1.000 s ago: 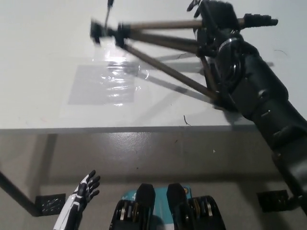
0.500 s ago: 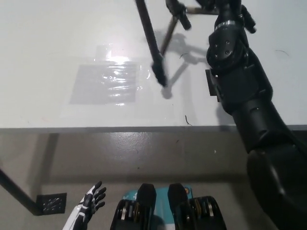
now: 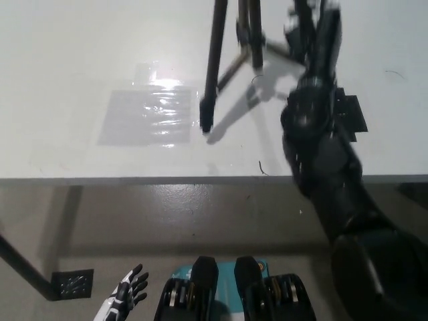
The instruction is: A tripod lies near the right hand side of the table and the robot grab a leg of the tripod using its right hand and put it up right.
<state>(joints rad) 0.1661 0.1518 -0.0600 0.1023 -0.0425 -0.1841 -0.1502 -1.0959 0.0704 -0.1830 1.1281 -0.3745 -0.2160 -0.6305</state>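
Tripod (image 3: 215, 60) dark legs being swung upright over table (image 3: 67, 80) | right hand (image 3: 309, 27) blurred, fingers unreadable | left hand (image 3: 127, 294) fingers spread, empty

- White tabletop (image 3: 67, 80) left of the shiny clear plastic sheet (image 3: 148, 117): open, easy pass.
- Dark metal tripod (image 3: 212, 73) legs block top centre.
- Black right arm (image 3: 328, 174) fills right side, w/ little room betw. it & tripod.

White table (image 3: 80, 60), glossy taped patch (image 3: 148, 117), grey floor (image 3: 200, 214)
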